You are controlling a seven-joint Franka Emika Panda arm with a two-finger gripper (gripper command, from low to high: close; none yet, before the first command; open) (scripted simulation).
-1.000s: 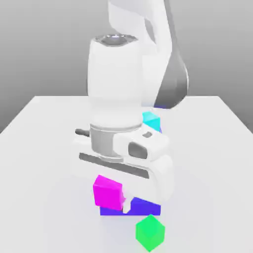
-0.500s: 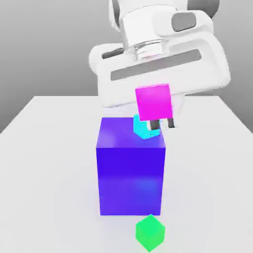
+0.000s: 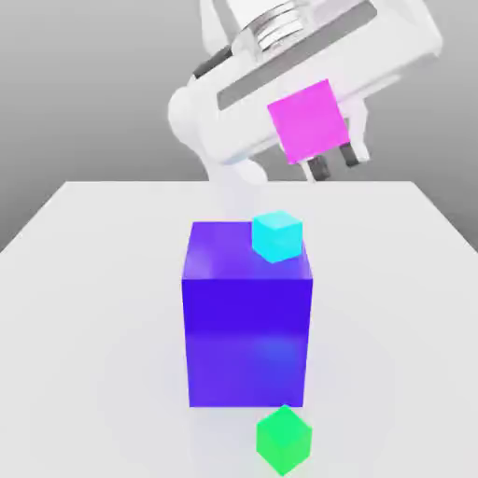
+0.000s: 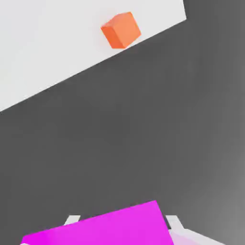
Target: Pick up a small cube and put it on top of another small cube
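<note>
High above the table (image 3: pixel 84 243), gripper (image 3: pixel 329 159) tilted, fingers clamped on the pink cube (image 3: pixel 307 119), which hangs in the air up and to the exterior view's right of the blue block (image 3: pixel 247 327). Cyan cube (image 3: pixel 277 235) shows at the block's top far corner. Green cube (image 3: pixel 283 440) on table just in front of block. Orange cube (image 4: pixel 121 30) near a table edge in hand view.

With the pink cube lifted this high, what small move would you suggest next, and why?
Probably lower the hand toward a small cube such as the cyan cube: the magenta cube hangs gripped, tilted, well above the table.
</note>
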